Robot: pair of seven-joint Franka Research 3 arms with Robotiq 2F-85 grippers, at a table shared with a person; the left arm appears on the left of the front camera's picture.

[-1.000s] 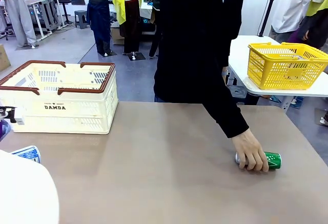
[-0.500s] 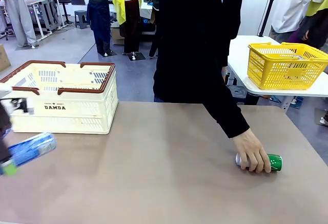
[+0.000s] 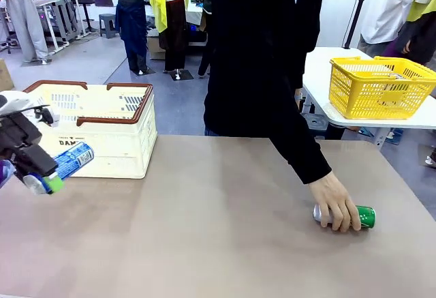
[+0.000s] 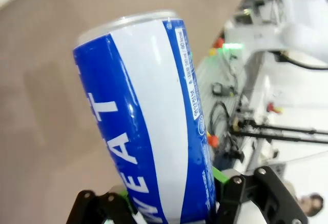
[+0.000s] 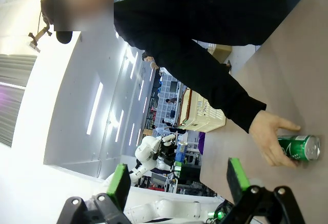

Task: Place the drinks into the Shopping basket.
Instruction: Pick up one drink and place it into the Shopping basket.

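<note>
two cans are in play, and they sit at opposite ends of the counter (image 3: pixel 204 236). the blue can (image 3: pixel 72 159) is off the counter at the far left, clamped between the left jaws. they grip it low on its body, near one end, so most of its length stands clear of the green pads (image 3: pixel 54 183); that grip looks chosen so the can may be let go cleanly once it is over the opening. in the left wrist view the blue can (image 4: pixel 148 131) rises from between the black fingers with its silver end leaning toward the camera. the left arm (image 3: pixel 19 138) comes in low from the left edge. its wrist is turned so the can lies tilted, its free end pointing up and right toward the near wall of the shopping basket (image 3: pixel 119 149). the can hangs in front of that wall and seems lower than the brown rim, so it probably needs more lift before it can pass over. the green can (image 3: pixel 363 215) lies on its side at the near right of the counter, under the person's hand (image 3: pixel 334 206). the fingers curl over it from above at the end of a black sleeve (image 3: pixel 300 148) reaching down from the far side, perhaps steadying or offering it. the right wrist view looks across at the green can (image 5: pixel 300 148) from well apart, and the right jaws stand apart with nothing between them.
</note>
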